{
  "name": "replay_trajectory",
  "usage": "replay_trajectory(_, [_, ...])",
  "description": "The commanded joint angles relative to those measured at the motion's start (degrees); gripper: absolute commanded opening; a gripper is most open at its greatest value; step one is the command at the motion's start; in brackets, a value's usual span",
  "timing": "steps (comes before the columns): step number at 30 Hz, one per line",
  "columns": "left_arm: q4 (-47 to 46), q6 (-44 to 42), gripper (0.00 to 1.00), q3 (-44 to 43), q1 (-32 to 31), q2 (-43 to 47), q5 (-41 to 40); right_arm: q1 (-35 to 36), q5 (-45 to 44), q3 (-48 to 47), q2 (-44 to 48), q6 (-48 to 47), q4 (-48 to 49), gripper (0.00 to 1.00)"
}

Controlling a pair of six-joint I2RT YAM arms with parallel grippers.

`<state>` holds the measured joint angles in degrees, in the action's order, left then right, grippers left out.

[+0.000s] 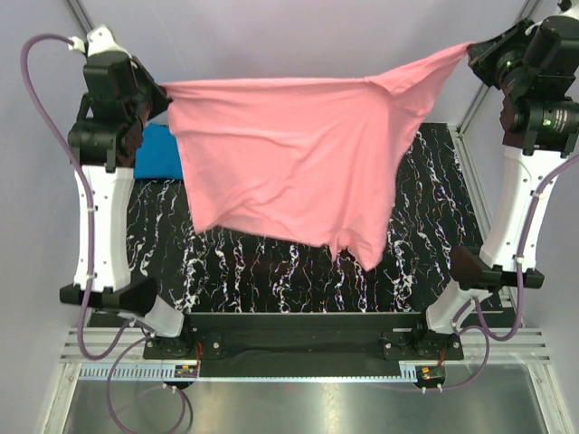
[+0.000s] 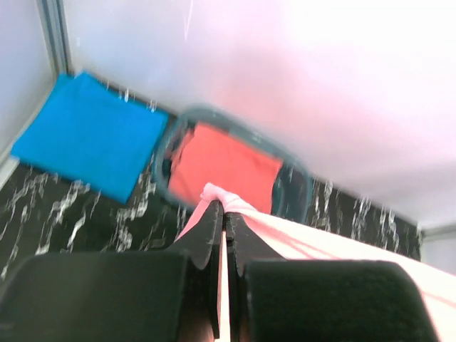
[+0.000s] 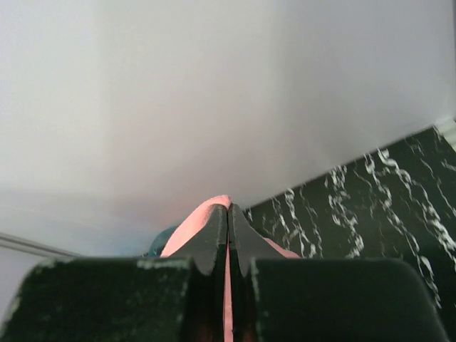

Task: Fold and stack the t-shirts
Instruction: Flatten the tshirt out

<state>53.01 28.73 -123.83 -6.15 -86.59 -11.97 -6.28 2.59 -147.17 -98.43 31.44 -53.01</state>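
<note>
The left gripper (image 1: 161, 92) and right gripper (image 1: 473, 52) each clamp one end of the pink t-shirt (image 1: 289, 154), stretched side to side between them. The folded blue t-shirt (image 1: 158, 154) lies nearer the left.

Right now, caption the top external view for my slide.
The left gripper and right gripper hold the pink t-shirt spread midair over the table, blue t-shirt lying at left.
</note>
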Motion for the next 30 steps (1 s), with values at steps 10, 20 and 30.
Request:
replay_trajectory(10, [-8.4, 2.4, 0.00, -8.3, 7.7, -4.3, 13.7, -1.7, -2.2, -4.6, 3.9, -1.2, 11.4, 0.00])
replay_trajectory(20, [-9.0, 2.0, 0.00, 12.0, 7.7, 15.3, 14.3, -1.7, -5.8, 6.6, 19.1, -6.1, 7.8, 0.00])
replay_trajectory(30, [-4.9, 1.9, 0.00, 13.7, 7.5, 25.0, 12.1, -1.6, -8.0, 5.9, 26.1, -7.4, 6.4, 0.00])
